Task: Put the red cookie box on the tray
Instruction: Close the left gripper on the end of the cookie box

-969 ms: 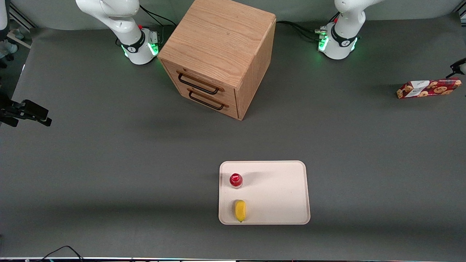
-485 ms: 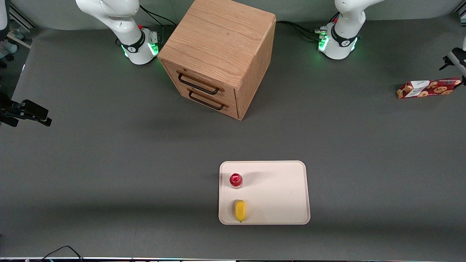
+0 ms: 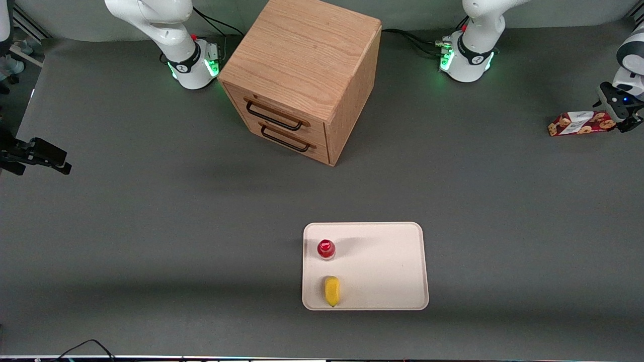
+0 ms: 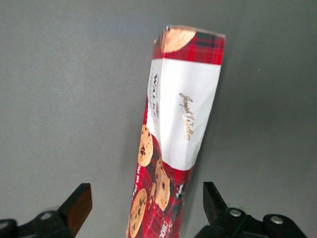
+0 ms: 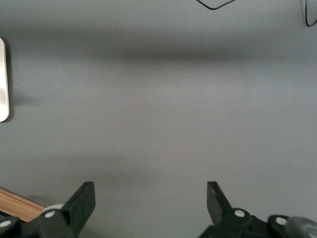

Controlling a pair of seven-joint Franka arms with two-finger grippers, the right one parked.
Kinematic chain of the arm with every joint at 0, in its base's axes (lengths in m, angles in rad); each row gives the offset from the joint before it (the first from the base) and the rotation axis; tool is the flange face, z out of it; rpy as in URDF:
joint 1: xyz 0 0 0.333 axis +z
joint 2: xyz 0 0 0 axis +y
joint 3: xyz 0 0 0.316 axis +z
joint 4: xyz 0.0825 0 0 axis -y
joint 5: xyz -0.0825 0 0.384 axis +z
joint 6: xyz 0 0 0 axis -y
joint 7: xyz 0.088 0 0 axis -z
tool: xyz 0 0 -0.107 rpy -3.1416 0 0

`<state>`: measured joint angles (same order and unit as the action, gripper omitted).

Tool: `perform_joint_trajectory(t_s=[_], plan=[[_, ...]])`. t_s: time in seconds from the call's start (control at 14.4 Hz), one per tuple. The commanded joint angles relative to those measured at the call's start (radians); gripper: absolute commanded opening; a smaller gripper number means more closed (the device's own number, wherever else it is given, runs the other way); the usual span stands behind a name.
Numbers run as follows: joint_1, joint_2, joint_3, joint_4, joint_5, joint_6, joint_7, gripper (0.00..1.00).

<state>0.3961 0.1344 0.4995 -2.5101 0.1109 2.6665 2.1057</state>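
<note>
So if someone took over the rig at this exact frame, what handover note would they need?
Gripper: open, over one end of the red cookie box, a finger on either side, not gripping it.
Red cookie box: lying on the table at the working arm's end, farther from the front camera than the tray.
Tray: already holds a red-capped bottle and a yellow item; the part toward the working arm's end is bare.
Done: the approach only.
Left: lower, close on the box, lift, carry it to the tray, release.

front: high, whole table; left wrist: close over red cookie box (image 4: 173, 144) (shared); gripper (image 4: 143, 210) straddling
</note>
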Motion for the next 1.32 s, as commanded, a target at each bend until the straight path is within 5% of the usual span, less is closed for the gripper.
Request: perform_joint_trajectory(t_s=[0.0, 0.21, 0.48, 0.55, 0.97, 1.25], plan=[[0.003, 0.05, 0.004, -0.013, 0.006, 0.079, 0.026, 1.0], [0.009, 0.059, 0.004, -0.013, 0.003, 0.079, 0.026, 0.88], [0.009, 0.07, 0.004, -0.013, -0.01, 0.081, 0.025, 0.08], [0.007, 0.068, 0.004, -0.013, -0.01, 0.081, 0.022, 0.0], [-0.008, 0.025, 0.002, 0.005, -0.013, 0.038, -0.033, 0.0], [-0.077, -0.085, -0.012, 0.103, -0.014, -0.19, -0.272, 0.0]])
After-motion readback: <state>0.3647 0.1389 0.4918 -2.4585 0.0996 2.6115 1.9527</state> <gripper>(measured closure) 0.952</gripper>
